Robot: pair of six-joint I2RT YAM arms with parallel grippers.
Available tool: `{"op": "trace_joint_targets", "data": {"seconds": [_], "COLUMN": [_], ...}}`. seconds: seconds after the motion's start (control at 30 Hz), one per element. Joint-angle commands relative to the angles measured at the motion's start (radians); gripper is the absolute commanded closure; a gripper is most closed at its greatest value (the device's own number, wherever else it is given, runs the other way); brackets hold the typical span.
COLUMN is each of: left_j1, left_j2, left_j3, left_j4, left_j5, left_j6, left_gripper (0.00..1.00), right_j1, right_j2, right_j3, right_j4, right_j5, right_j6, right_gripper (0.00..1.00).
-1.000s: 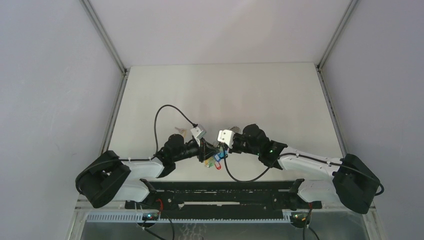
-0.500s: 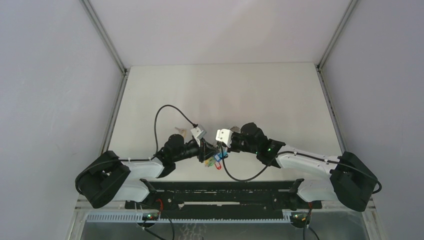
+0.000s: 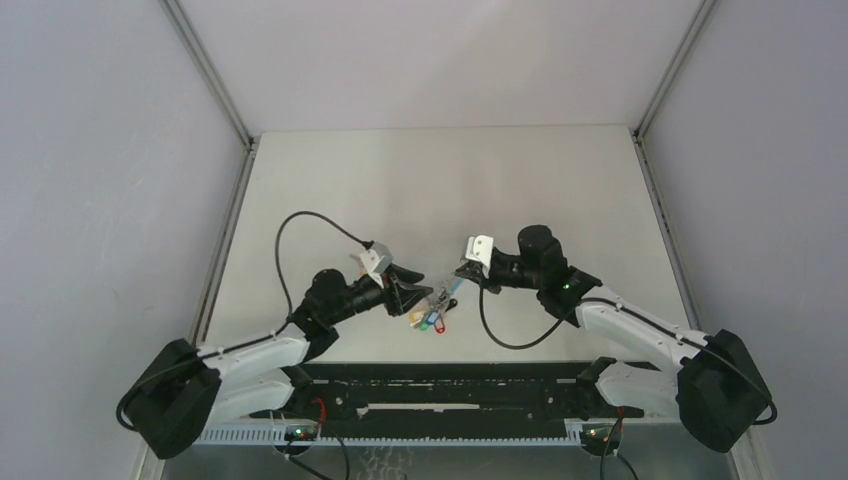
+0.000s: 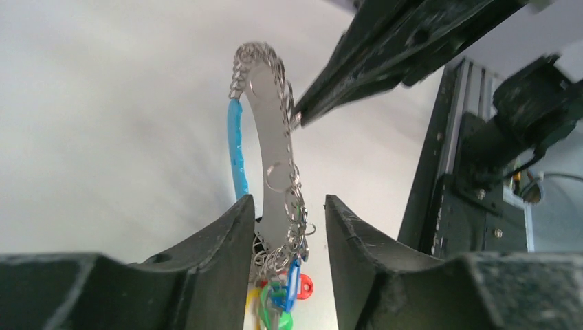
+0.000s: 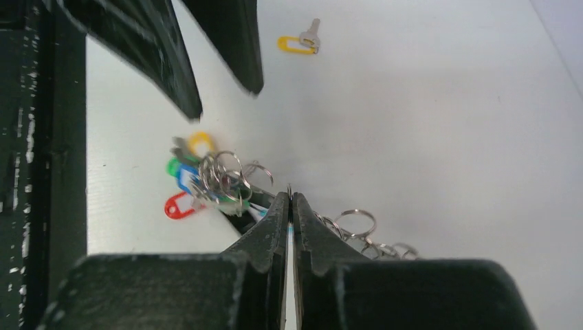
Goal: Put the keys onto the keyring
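Two arms reach in from the lower corners of the frame and meet just below the centre of the pale worktop [image 3: 450, 170]. The left tool [image 3: 412, 290] points right, the right tool [image 3: 463, 275] points left and slightly down, near one another. Between them lies the keyring [image 3: 443, 297], slanting from upper right to lower left. The right tool's tip, drawn to a point, meets its upper end. Small tags [image 3: 430, 321] in red, green, blue and yellow cluster at its lower end, just below the left tool. A black cable [image 3: 300, 225] arcs above the left arm.
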Motion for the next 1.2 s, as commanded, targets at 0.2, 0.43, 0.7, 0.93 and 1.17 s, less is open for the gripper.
{"op": "trace_joint_targets", "data": {"seconds": [0.2,0.43,0.7,0.93,1.17], "left_j1": [0.054,0.061,0.06,0.057,0.053], "left_j2": [-0.187,-0.009,0.147,0.225,0.27], "left_j3": [-0.065,-0.019,0.017,0.052,0.088], "left_j4": [0.11,0.239,0.362,0.395,0.408], "left_j5": [-0.039,0.086,0.198,0.221,0.246], "left_j6": [0.083,0.124,0.134,0.136,0.144], "left_gripper": [0.45,0.46,0.55,0.63,0.75], "right_j1": [-0.138,-0.153,-0.153,-0.143,-0.135], "right_j2": [0.06,0.126,0.186,0.208,0.215], "right_j3": [0.089,0.101,0.101,0.102,0.102], "right_j4": [0.053,0.136,0.209,0.237,0.243], "right_j5": [-0.395,-0.46,-0.506,-0.508,-0.509], "right_j6": [0.064,0.123,0.175,0.189,0.193], "right_gripper": [1.0,1.0,1.0,1.0,1.0]}}
